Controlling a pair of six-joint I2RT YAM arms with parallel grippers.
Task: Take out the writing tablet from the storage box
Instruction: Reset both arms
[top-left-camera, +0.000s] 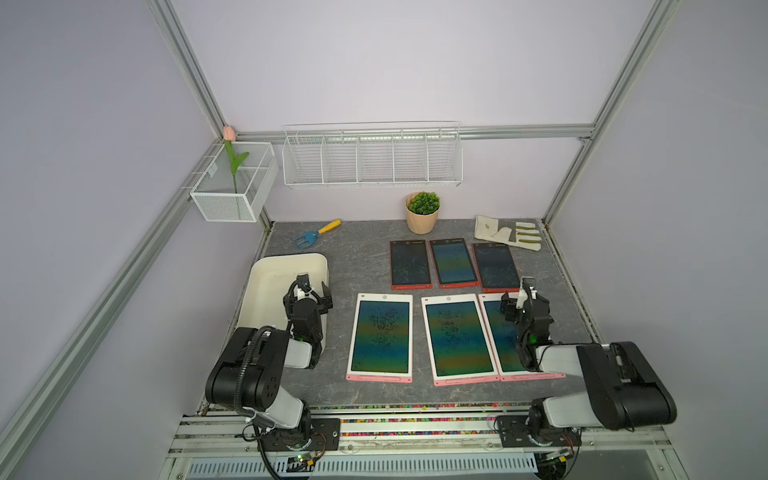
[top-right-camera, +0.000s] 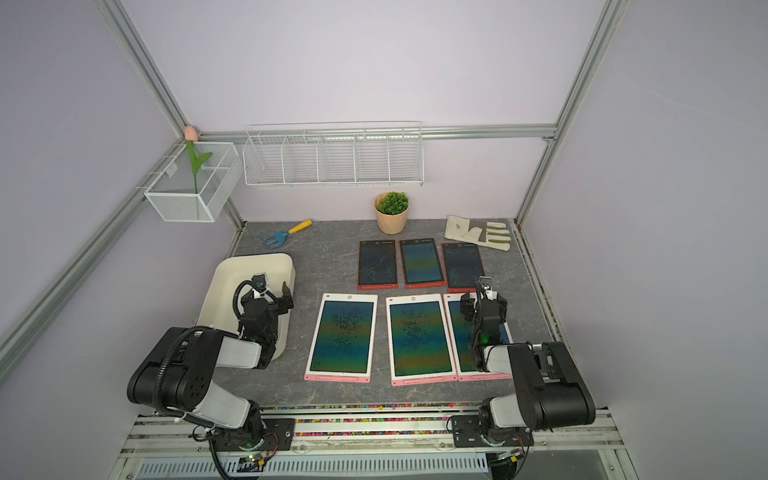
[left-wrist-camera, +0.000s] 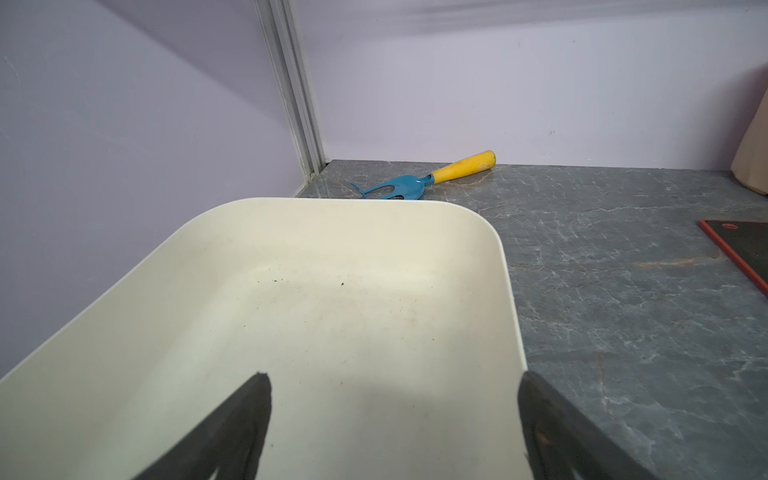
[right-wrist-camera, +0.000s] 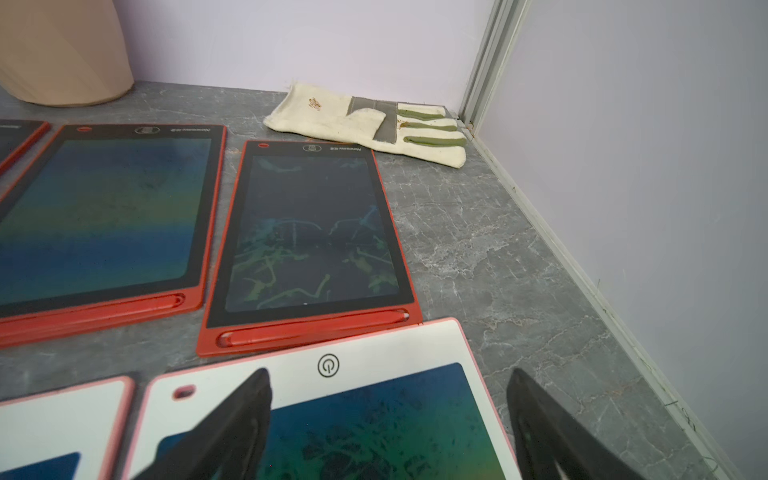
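1. Box (top-left-camera: 266, 270) sits cream-white at the table's left, only dark specks on its floor in the left wrist view.
2. Left gripper (left-wrist-camera: 395, 382) hovers over it, jaws wide, holding nothing.
3. Six tablets lie out on the table: three pink-white (top-left-camera: 380, 336), three red (top-left-camera: 409, 264).
4. Right gripper (right-wrist-camera: 388, 378) gapes wide above the rightmost pink-white tablet (right-wrist-camera: 374, 415).
5. Mesh basket (top-left-camera: 232, 187) on the frame holds a tulip (top-left-camera: 230, 134).

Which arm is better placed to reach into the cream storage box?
Left. The open left gripper hangs right over the storage box, whose visible floor shows no tablet. The open right gripper sits far off, over a white writing tablet.
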